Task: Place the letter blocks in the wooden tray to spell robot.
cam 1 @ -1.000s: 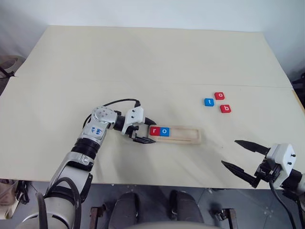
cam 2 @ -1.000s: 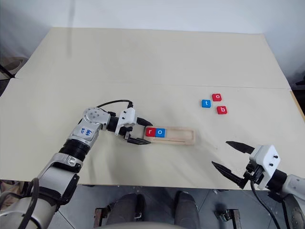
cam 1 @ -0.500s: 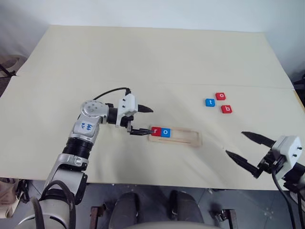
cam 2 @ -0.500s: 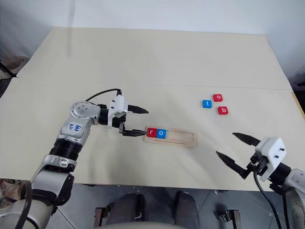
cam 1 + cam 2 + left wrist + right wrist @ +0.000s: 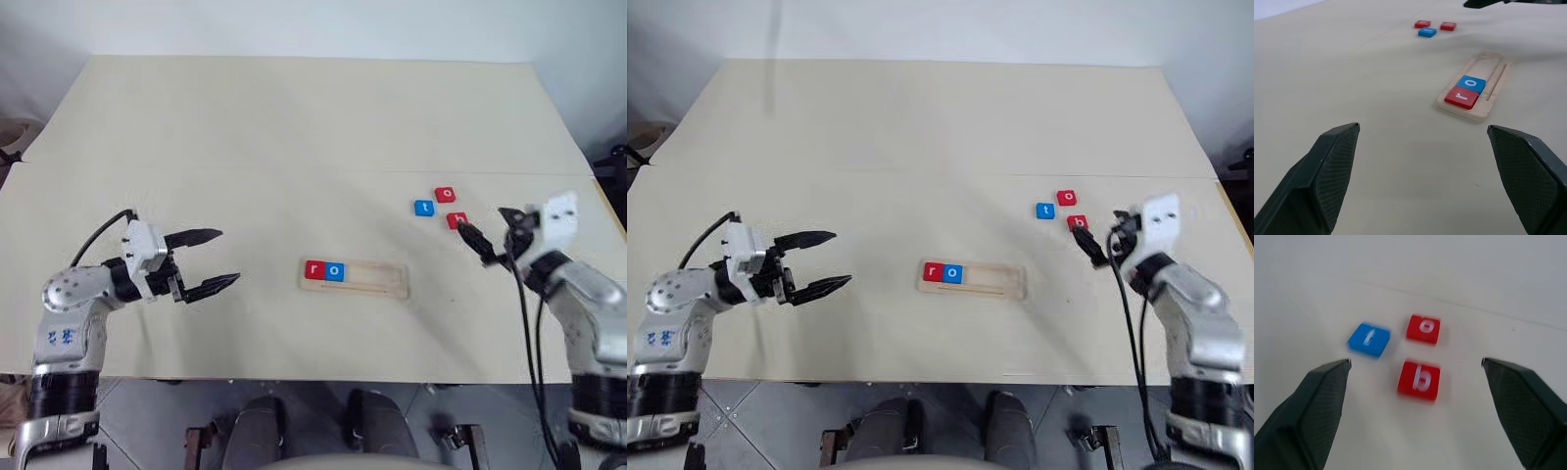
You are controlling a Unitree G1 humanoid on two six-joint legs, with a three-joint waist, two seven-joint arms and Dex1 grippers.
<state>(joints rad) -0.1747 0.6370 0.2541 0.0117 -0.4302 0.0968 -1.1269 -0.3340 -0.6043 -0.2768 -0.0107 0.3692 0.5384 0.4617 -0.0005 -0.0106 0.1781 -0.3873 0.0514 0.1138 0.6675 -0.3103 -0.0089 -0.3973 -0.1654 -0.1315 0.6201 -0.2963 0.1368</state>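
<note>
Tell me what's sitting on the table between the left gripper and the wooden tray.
Nothing. In the left eye view the stretch of table between the left gripper and the wooden tray is bare; the left wrist view shows the same.

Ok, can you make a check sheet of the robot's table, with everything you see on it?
Surface: pale table, seam across it.
Job's things: tray holds red r and blue o at its left end; blue t, red o, red b loose on the table.
Clutter: nothing seen.
Grippers: left gripper open, empty; right gripper open just short of b, jaws apart.
Cables: black, on both arms.
Surroundings: grey floor.
</note>
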